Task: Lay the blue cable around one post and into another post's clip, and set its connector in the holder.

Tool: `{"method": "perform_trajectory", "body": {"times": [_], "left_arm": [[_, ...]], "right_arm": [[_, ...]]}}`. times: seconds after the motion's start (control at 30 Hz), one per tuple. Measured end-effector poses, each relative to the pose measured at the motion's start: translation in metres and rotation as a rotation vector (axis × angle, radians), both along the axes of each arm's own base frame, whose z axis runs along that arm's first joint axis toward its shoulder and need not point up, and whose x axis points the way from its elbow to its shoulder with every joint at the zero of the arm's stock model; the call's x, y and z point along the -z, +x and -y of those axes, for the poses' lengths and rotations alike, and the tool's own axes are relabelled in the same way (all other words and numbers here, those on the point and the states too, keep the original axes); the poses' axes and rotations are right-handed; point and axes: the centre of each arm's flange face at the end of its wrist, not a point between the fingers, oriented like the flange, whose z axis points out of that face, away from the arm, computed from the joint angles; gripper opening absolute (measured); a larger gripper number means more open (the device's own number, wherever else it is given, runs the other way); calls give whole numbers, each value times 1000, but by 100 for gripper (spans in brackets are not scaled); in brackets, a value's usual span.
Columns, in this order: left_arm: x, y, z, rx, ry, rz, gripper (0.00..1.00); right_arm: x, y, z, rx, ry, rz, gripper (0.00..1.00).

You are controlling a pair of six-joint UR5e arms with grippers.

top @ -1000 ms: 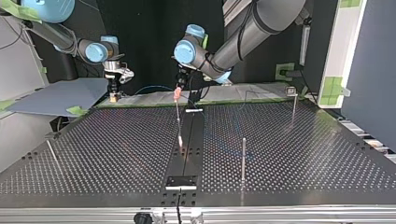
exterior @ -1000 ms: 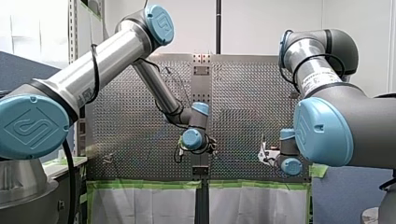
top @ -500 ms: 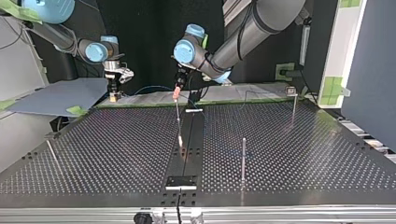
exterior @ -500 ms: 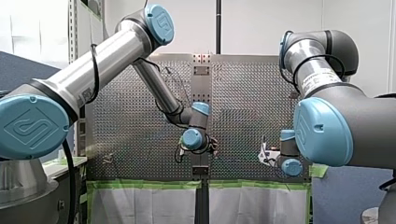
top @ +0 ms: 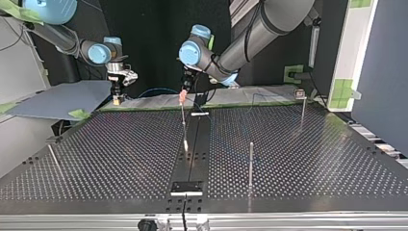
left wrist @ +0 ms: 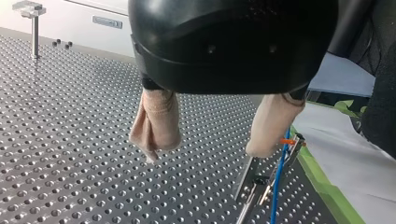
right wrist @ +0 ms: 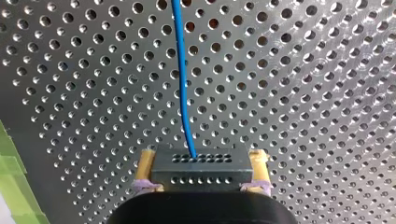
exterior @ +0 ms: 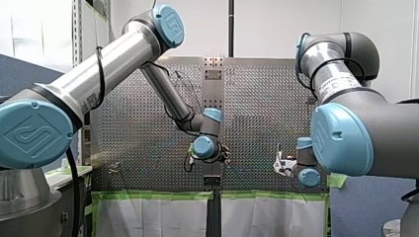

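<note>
While my right gripper [right wrist: 201, 161] clamps the grey connector [right wrist: 201, 171] between its yellow-padded fingers [right wrist: 145, 163], the blue cable [right wrist: 181, 79] leaves the connector's face and runs away over the perforated table [right wrist: 303, 93]. In the top view, this connector hangs by the table's far edge, well to the left of the dark centre strip [top: 197, 144]. A thin blue arc of cable shows between it and the strip's far end.

My left gripper [left wrist: 208, 144] hangs over that far end of the strip. Its beige-padded fingers are spread wide with nothing between them. The blue cable passes just beside one finger, along a small metal fitting [left wrist: 254, 184] with an orange mark; I cannot tell whether it sits in the fitting.

A plain post [top: 251, 161] stands upright just right of the strip. The clip post [top: 301, 103] stands at the strip, by my left gripper. A thin tilted rod [top: 53, 156] stands well left of the strip. The holder [top: 186, 187] is the block on top of that rod.
</note>
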Motion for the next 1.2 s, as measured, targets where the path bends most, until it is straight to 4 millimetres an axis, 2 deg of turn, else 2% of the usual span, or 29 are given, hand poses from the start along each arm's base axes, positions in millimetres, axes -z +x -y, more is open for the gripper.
{"method": "perform_trajectory", "body": {"times": [0.8, 1.07, 1.2], "left_arm": [[0, -1, 0, 6, -9, -13, 100], [-8, -2, -3, -11, 3, -22, 100], [-20, -6, -11, -45, 15, -25, 100]], "right_arm": [[0, 0, 1, 0, 3, 11, 0], [0, 0, 1, 0, 4, 12, 0], [0, 1, 1, -1, 5, 16, 0]]}}
